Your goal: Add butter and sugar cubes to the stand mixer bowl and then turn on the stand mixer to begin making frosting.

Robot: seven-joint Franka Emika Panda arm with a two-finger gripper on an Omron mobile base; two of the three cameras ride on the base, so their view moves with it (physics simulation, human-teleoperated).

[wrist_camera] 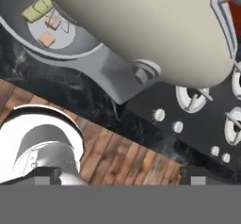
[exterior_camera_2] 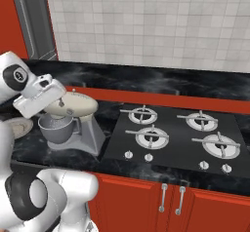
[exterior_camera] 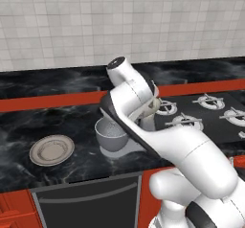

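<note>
— Cream-beige across the top of the hand view: stand mixer (wrist_camera: 155, 30) head, seen close. Why hung the gripper (wrist_camera: 120, 176) right there?

— Probably lined up for the switch. Spotted the butter (wrist_camera: 36, 10) and the sugar cubes (wrist_camera: 47, 38) down inside the stand mixer bowl (wrist_camera: 70, 46), upper left of that view. Judged only the turning-on left to do.

— And the fingers?

— Spread wide, pinching nothing; tips stood far apart at the lower edge.

— Grey plate (exterior_camera: 51, 150)?

— Sat at the lower left of the left base view, well apart from the bowl, nothing seen on it.

— Surface and room?

— Black marbled counter (exterior_camera: 28, 121) under everything. Gas cooktop (exterior_camera_2: 171, 133) just beside the mixer, centre right of the right base view. Pale tiled wall (exterior_camera_2: 146, 21) behind, red cabinets (exterior_camera_2: 146, 197) below, wooden floor (wrist_camera: 122, 157) lower down in the hand view.
</note>
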